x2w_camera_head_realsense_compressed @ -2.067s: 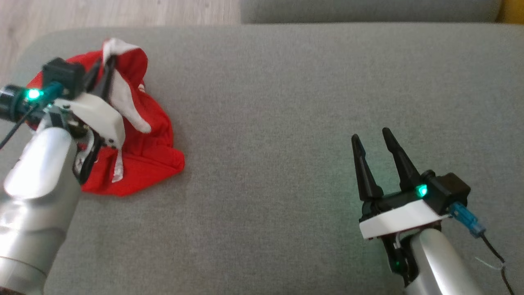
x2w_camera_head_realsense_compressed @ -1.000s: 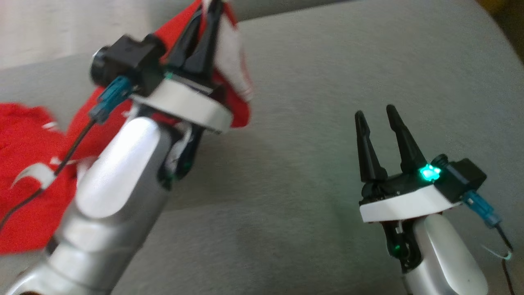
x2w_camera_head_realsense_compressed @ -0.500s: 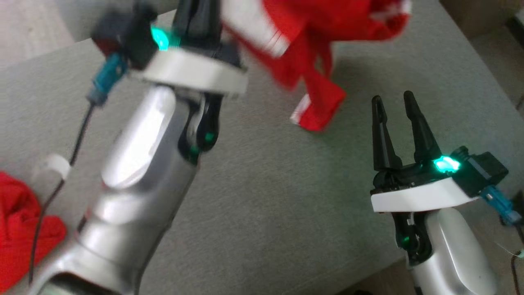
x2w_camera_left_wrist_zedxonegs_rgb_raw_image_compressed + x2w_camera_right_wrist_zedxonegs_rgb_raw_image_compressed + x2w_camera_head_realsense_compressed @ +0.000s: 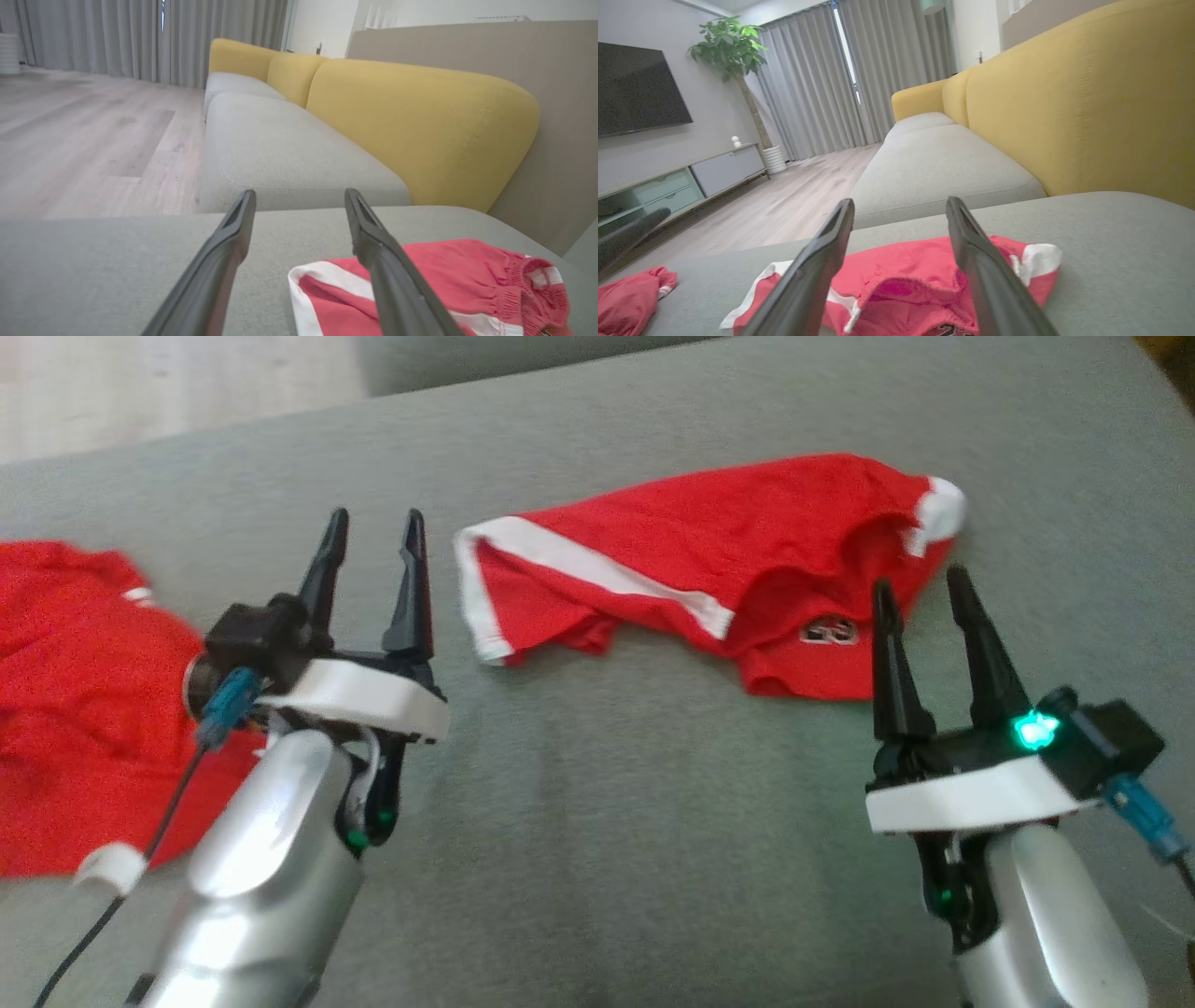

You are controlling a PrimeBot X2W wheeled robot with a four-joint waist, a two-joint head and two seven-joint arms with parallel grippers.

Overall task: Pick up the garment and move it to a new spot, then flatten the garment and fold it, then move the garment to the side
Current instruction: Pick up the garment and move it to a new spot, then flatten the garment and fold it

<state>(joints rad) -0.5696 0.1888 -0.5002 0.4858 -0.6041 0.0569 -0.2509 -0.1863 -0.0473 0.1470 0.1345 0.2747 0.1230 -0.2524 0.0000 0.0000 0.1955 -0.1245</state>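
Garment (image 4: 709,569): red with white trim, lies loose and rumpled mid-way across the grey sofa cushion (image 4: 607,859), partly doubled over itself, dark printed patch showing near its front edge.

Progress, as judged: the move to a new spot looks done, since nothing holds the cloth. Flattening not yet done; folds and a bunched end are plain in the right wrist view (image 4: 901,280). Fold and the shift aside are left.

Left end effector (image 4: 375,523): released, fingers spread, nothing between them. Garment's white-edged corner sits just beside it, to its right (image 4: 444,270).

Right end effector (image 4: 918,579): also released and empty. Its fingertips overlap the garment's near edge by the patch; contact cannot be told.

Second red garment (image 4: 75,691) lies well apart, behind the left arm.
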